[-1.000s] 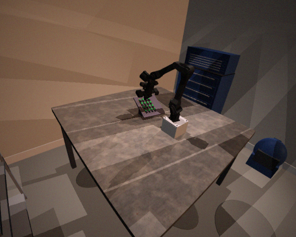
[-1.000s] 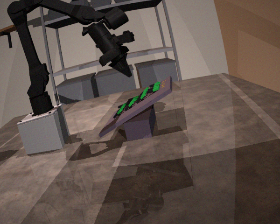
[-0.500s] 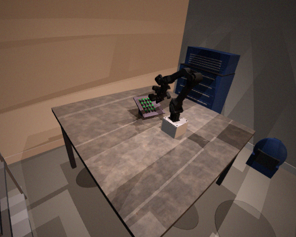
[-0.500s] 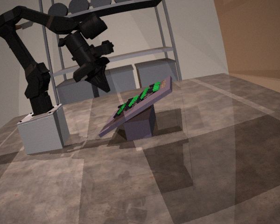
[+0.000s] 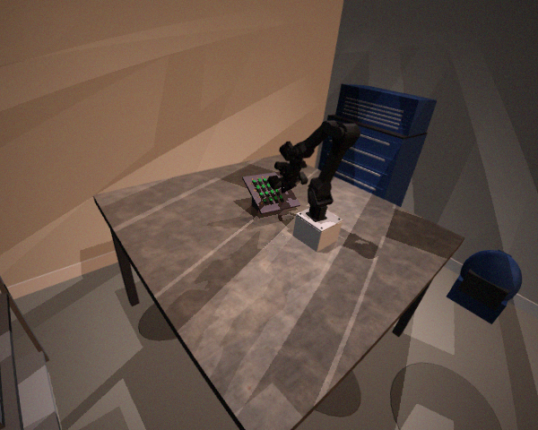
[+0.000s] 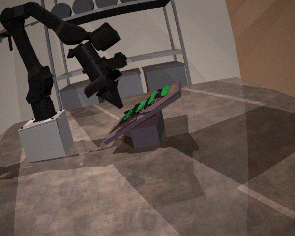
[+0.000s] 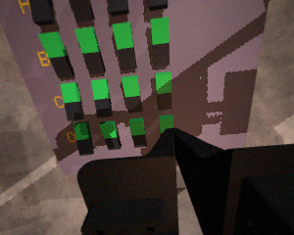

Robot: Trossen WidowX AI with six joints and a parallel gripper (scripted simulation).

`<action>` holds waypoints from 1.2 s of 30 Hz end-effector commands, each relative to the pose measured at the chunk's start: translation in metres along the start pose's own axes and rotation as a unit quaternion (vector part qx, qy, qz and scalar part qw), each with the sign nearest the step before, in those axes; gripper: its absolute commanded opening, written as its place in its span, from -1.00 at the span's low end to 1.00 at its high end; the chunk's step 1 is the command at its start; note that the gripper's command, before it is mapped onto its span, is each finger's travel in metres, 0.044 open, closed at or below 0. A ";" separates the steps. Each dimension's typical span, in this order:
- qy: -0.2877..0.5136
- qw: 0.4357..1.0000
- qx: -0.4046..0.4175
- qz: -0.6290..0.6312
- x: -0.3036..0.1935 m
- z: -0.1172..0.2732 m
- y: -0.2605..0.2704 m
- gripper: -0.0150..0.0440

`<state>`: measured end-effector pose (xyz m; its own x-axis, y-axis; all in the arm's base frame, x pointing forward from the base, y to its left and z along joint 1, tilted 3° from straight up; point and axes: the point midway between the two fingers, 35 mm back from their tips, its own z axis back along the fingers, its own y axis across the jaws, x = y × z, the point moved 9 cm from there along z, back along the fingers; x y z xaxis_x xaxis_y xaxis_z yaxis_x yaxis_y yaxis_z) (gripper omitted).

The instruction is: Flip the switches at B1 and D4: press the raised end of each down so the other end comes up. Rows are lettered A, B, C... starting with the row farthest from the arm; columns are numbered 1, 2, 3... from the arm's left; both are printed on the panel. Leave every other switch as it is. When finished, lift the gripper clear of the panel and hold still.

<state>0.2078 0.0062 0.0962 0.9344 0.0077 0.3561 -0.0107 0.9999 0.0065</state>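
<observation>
Tool (image 7: 171,134): fingers pressed together into one dark wedge, nothing between them.
Tool position: tip just above the near right corner of the switch panel (image 7: 211,59), over the row D, column 4 switch (image 7: 166,122); contact cannot be told.
B1 switch (image 7: 55,53): far left of row B, green half on the far end, dark half toward the arm.
Switch panel (image 6: 142,111): tilted on a block (image 6: 147,132) on the counter (image 6: 219,152), near edge low.
Arm base (image 6: 44,137): grey box beside the panel.

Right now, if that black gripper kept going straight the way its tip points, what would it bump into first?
Most likely the D4 switch: the shut gripper points down at the near right corner of the sloped switch panel, its tip just short of it. Depth is uncertain.
</observation>
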 end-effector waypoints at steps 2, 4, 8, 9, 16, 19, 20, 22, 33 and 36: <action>0.005 1.000 0.002 0.003 -0.002 -0.009 0.000 -0.49; 0.005 1.000 0.002 0.003 -0.002 -0.010 0.000 -0.49; 0.005 1.000 0.002 0.003 -0.002 -0.016 0.000 -0.49; 0.005 1.000 0.002 0.003 -0.002 -0.017 0.000 -0.49; 0.005 1.000 0.002 0.003 -0.002 -0.023 0.000 -0.49; 0.005 1.000 0.002 0.003 -0.002 -0.023 0.000 -0.49; 0.005 1.000 0.002 0.003 -0.002 -0.023 0.000 -0.49; 0.005 1.000 0.002 0.003 -0.002 -0.023 0.000 -0.49; 0.005 1.000 0.002 0.003 -0.002 -0.023 0.000 -0.49; 0.005 1.000 0.002 0.003 -0.002 -0.023 0.000 -0.49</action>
<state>0.2144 0.0064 0.0742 0.9378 0.0079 0.3471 -0.0108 0.9999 0.0064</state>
